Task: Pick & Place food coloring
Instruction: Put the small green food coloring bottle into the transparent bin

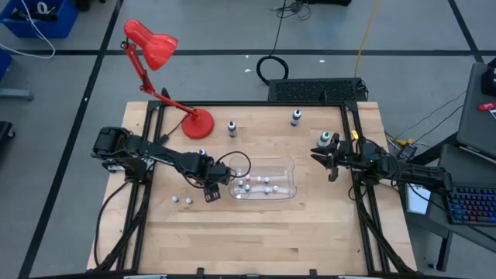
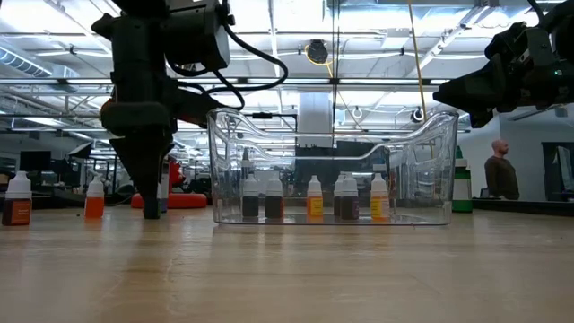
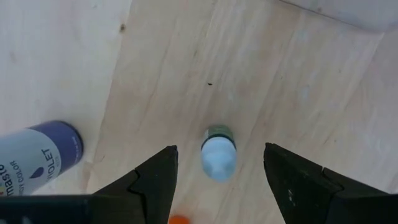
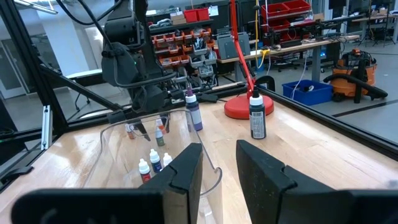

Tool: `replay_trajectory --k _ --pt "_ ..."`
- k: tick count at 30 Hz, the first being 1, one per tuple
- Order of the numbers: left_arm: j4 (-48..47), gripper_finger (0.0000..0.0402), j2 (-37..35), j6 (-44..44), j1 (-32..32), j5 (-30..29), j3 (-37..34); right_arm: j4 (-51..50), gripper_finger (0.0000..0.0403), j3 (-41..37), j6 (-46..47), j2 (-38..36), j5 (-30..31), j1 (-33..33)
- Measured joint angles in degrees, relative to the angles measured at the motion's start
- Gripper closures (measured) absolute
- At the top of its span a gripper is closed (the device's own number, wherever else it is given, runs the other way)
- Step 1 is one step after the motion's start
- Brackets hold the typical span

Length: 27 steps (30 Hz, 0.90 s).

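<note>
The left gripper point(image 3: 219, 180) is down at the table with jaws open around a small bottle point(image 3: 218, 152) standing left of the bin point(image 1: 288, 164) at frame centre, so it should just close on it.

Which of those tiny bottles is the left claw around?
The small bottle standing on the bare wood between the left gripper's open fingers, just outside the clear tray; the others stand inside the tray or farther off.
</note>
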Motion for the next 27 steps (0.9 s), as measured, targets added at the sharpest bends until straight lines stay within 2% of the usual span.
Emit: replay_trajectory --k 27 --pt "0.00 0.0163 0.00 -0.07 0.02 -0.88 -0.07 0.01 0.0314 -0.02 0.00 0.00 -0.01 0.00"
